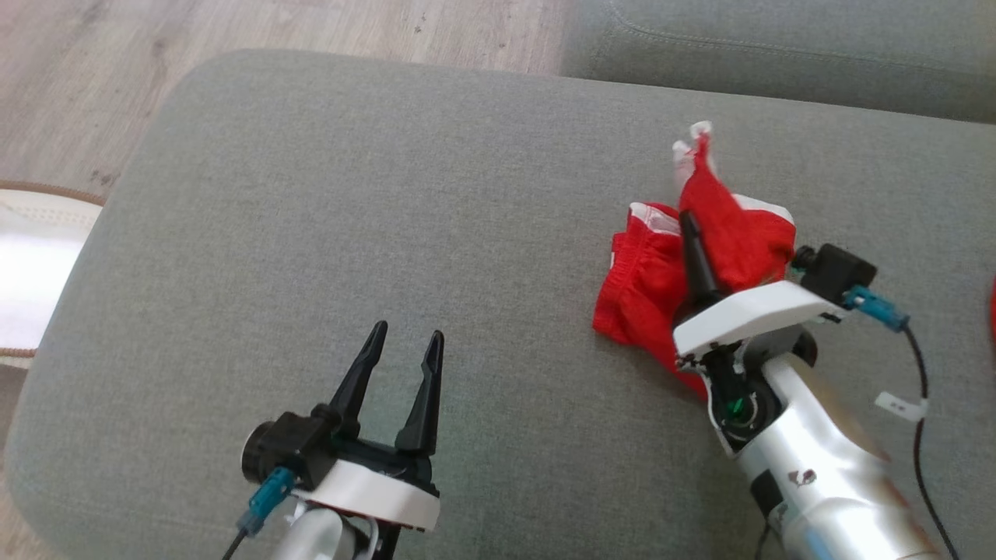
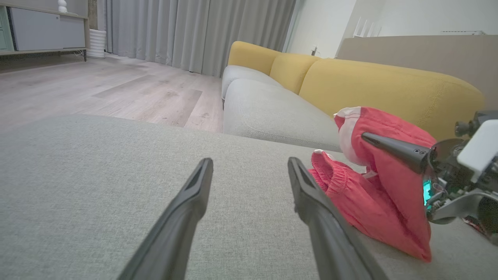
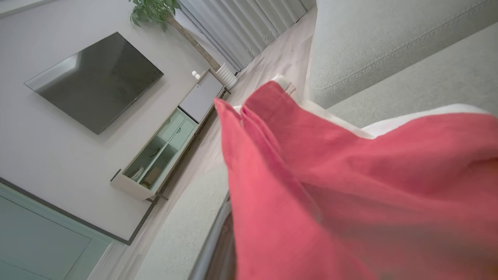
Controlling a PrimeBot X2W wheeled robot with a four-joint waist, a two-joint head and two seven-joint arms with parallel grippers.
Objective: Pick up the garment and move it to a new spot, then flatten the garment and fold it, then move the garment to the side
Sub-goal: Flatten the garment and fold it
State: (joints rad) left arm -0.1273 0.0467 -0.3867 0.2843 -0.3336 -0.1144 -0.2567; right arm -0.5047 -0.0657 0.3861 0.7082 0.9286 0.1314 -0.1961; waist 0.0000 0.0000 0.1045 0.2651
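Lower left of head view: left gripper (image 1: 408, 334) over the grey seat cushion (image 1: 311, 194), fingers spread, pointing up-frame. Wooden floor (image 1: 78, 62) at upper left. Right of centre: red shorts (image 1: 646, 288) with white trim, bunched on the cushion, well apart from the left gripper. One fold stands raised in a peak toward the top of frame. Right gripper (image 1: 689, 225) is pinched together on that raised fold, with one dark finger showing against the cloth. Left wrist view, right side: lower edge of the shorts rests on the cushion.
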